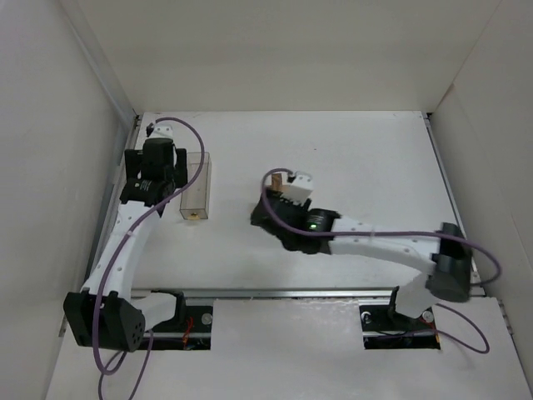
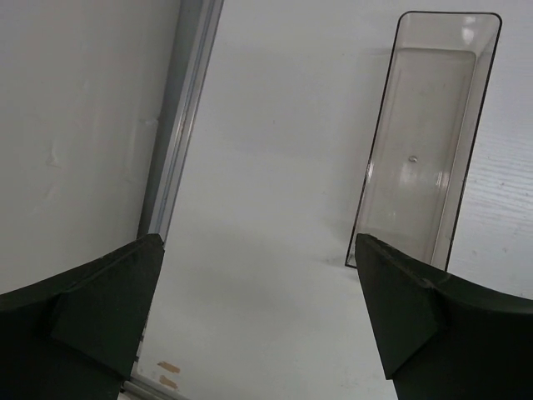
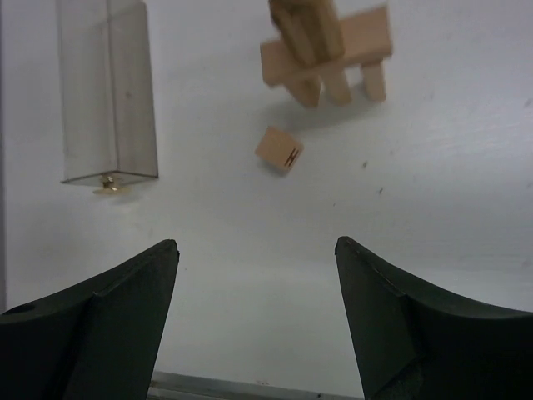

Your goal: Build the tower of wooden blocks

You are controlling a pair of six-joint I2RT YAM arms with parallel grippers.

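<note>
The tower [image 3: 326, 52] stands at the top of the right wrist view: tan upright pieces bridged by a crosspiece, with a block on top. A loose wood cube [image 3: 280, 150] marked with a dark letter lies just in front of it. My right gripper [image 3: 256, 246] is open and empty, short of the cube and apart from it. From above, only a tan block [image 1: 276, 181] shows beside the right wrist, and the right gripper [image 1: 265, 215] hovers mid-table. My left gripper [image 2: 258, 242] is open over bare table, empty, and sits at the far left [image 1: 154, 179] next to the clear box.
A clear plastic box [image 1: 196, 185] stands between the two grippers, seen also in the wrist views as a clear box [image 2: 425, 133] and a clear box [image 3: 108, 92]. A small yellowish bit [image 3: 106, 190] lies at its near end. The table's metal left rail [image 2: 179, 142] meets the white wall.
</note>
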